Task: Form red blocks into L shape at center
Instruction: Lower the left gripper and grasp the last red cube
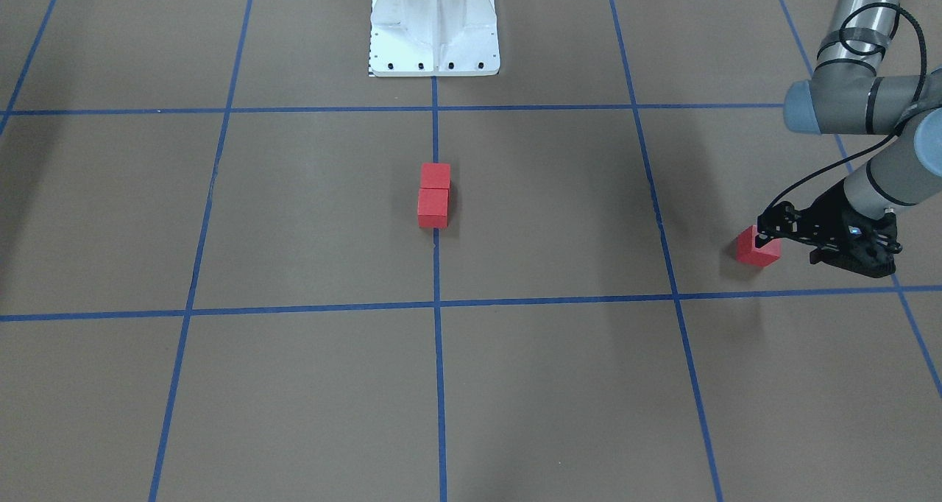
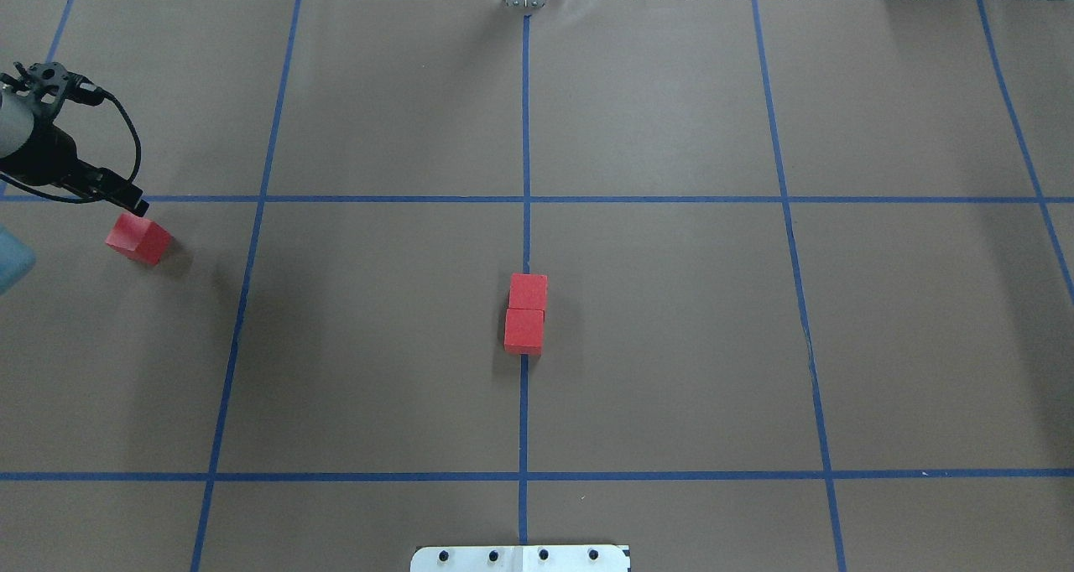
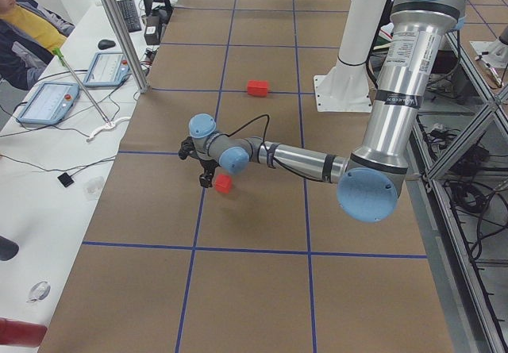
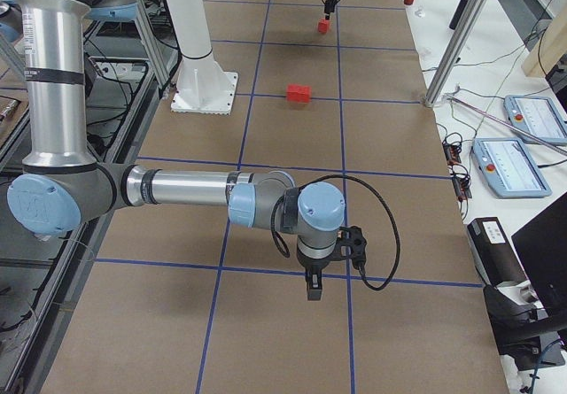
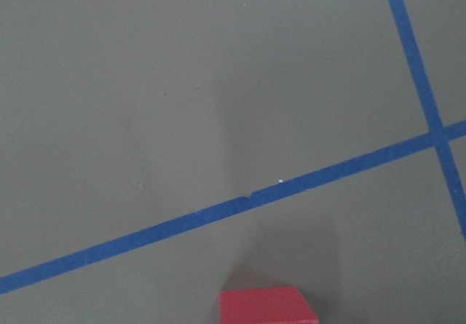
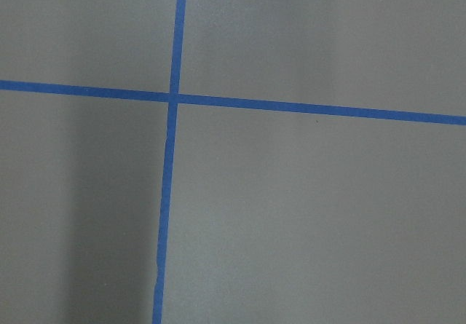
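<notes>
A brown table (image 1: 559, 384) marked with a grid of blue tape fills every view, and the robot's white base (image 1: 434, 23) stands at its far edge in the front view.

The left hand (image 1: 773, 231) is low over the table at the robot's far left side. Its fingertips are at the third block (image 1: 754, 250). I cannot tell from these views whether the fingers are wide or narrow, or whether they already touch the cube. In the left wrist view only the top edge of this cube shows at the bottom of the frame, and no finger is visible. The cube sits on the table and is turned a little against the grid lines.

Further out, two red blocks (image 1: 434, 195) are at the center, touching each other in a short row along the blue tape line (image 1: 436, 134). The near one is slightly out of line with the other. They are well apart from the third block.

The right hand (image 4: 314, 285) hangs over bare table on the other side, far from all the cubes, and I cannot tell how its fingers stand.

I think the step in hand is to grasp the last cube. Because the cube is turned, the fingers may close on its corners, so that it spins or slips out. Later, at the center, a low approach could push the pair apart. If the cube is set down at the end of the row and not at the side of an end cube, the result is a straight line and not an L.
</notes>
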